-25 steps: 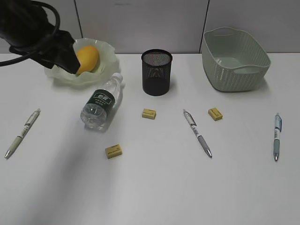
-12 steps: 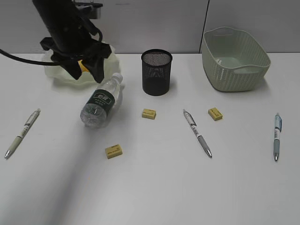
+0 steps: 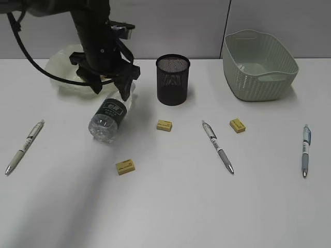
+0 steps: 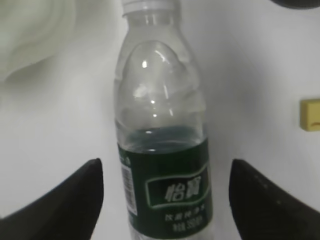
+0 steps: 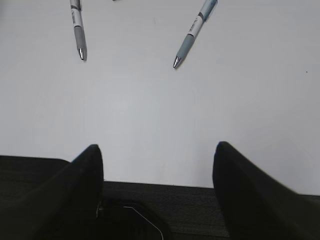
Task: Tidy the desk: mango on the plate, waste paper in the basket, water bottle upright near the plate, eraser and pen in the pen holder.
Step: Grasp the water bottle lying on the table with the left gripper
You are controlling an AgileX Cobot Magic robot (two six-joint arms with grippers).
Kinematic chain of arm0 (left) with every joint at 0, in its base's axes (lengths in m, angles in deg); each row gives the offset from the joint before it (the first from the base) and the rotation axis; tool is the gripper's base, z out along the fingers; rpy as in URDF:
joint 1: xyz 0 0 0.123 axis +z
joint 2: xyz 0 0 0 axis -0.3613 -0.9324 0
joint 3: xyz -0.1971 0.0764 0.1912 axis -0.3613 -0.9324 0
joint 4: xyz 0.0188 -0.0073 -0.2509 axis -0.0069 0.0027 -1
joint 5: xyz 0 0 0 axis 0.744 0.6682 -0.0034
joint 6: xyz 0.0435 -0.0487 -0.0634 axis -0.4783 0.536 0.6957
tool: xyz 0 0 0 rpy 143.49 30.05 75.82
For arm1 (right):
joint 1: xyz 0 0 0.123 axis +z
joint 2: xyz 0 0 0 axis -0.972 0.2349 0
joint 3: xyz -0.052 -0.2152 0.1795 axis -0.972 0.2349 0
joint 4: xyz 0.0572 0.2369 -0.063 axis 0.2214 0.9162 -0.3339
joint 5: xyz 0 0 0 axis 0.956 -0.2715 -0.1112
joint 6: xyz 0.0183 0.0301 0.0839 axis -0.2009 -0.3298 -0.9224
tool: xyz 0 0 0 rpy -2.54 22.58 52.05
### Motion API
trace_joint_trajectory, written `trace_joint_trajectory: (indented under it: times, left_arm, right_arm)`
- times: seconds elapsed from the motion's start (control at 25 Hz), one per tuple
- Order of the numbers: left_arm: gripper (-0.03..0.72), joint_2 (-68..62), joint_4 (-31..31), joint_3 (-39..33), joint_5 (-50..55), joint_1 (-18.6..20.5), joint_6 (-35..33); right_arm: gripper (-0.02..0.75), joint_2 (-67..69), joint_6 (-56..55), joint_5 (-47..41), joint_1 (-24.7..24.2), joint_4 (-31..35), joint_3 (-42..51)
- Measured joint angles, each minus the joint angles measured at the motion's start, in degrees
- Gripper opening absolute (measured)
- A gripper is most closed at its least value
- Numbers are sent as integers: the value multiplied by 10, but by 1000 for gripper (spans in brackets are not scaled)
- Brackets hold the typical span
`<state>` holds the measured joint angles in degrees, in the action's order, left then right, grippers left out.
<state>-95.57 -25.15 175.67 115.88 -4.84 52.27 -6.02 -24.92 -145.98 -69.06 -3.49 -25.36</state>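
The left claw (image 3: pixel 110 89) has swung from the plate (image 3: pixel 59 82) to hover, jaws wide and empty, over the water bottle (image 4: pixel 162 150) lying beneath. Next, probably: descend, grip, stand it upright.

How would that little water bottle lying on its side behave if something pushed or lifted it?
The water bottle is round and lies flat on the desk, so a sideways nudge would probably roll it. Its clear plastic looks thin and smooth, so it may flex or slip. It looks mostly full, hence likely fairly heavy.
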Motion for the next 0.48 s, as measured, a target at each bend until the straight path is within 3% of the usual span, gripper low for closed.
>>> trace_joint_trajectory:
  times: [0.2, 0.48]
  left_arm:
    - [594, -28, 28, 4, 1, -2, 14]
    - [594, -51, 15, 6, 1, -2, 31]
  right_arm:
    - [540, 0, 0, 0, 0, 0, 0]
    - [540, 0, 0, 0, 0, 0, 0]
